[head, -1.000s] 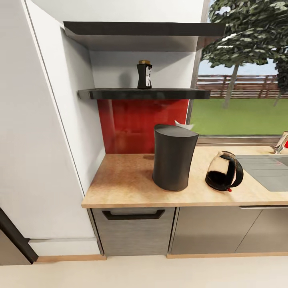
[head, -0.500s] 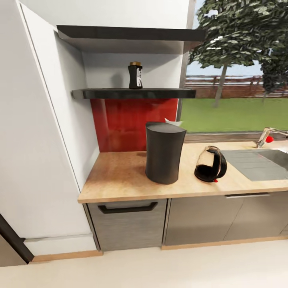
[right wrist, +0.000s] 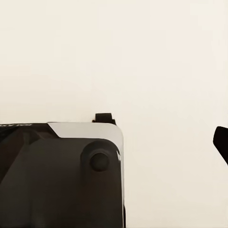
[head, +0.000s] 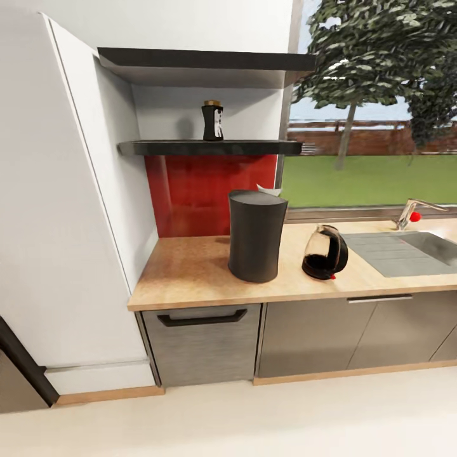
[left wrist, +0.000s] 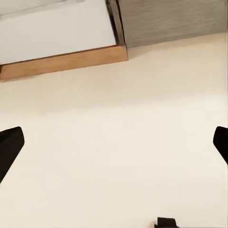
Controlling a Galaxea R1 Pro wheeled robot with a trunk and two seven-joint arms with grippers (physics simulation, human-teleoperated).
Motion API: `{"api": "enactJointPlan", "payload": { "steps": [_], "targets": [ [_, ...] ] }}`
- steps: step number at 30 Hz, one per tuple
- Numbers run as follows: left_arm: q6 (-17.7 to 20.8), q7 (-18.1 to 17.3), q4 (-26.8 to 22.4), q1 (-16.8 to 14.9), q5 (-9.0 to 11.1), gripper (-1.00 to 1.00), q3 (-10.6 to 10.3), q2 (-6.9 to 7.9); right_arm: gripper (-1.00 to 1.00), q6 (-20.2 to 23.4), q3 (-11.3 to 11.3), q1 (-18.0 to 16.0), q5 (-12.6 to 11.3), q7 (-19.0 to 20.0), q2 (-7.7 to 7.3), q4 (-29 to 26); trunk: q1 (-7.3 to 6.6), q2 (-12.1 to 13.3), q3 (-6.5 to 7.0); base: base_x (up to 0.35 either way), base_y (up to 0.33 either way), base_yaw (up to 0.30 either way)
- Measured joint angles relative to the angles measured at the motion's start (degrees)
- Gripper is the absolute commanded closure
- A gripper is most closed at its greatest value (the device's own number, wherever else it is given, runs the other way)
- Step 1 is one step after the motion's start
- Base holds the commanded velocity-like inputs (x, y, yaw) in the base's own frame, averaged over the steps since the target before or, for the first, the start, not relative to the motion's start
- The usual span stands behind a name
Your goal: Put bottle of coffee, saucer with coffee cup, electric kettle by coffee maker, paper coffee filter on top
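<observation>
Coffee maker (head: 255, 236) upright on table (head: 190, 273); filter (head: 266, 188) mostly hidden behind its top. Kettle (head: 324, 252) just beside, upright. Coffee bottle (head: 212, 120) on shelf (head: 209, 148). Left claw (left wrist: 114, 142) spread wide, tips cropped, over floor (left wrist: 114, 156). Right claw (right wrist: 221, 142): cannot tell, one tip visible.
</observation>
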Motion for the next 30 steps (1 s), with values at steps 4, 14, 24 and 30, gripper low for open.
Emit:
{"api": "enactJointPlan", "payload": {
  "steps": [4,14,24,30],
  "targets": [
    [-0.54,-0.16,-4.72,-0.01,0.09,-1.0,-0.01,-0.43,-1.0,0.0,0.0,0.0,0.0,-0.1,0.0,-0.02,0.0,0.0,0.0,-0.004,0.0,0.0],
    [-0.7,-0.39,-20.76,-1.46,0.32,-1.0,-0.1,-3.94,-1.0,-0.01,0.06,0.0,0.0,-0.23,-0.22,0.0,0.0,0.01,0.02,0.0,0.0,0.0],
    [0.05,-0.18,-29.09,-12.92,0.36,-1.0,-0.32,-5.27,-1.0,-0.01,0.08,0.0,0.0,-0.24,-0.21,0.0,0.0,0.01,0.03,0.0,0.0,0.0],
    [0.91,-0.12,-32.11,-20.16,0.38,-1.0,-4.72,-5.34,-1.0,-0.01,0.02,0.0,-0.1,-0.24,-0.13,-0.01,0.0,0.01,0.02,0.0,0.0,0.0]
  ]
}}
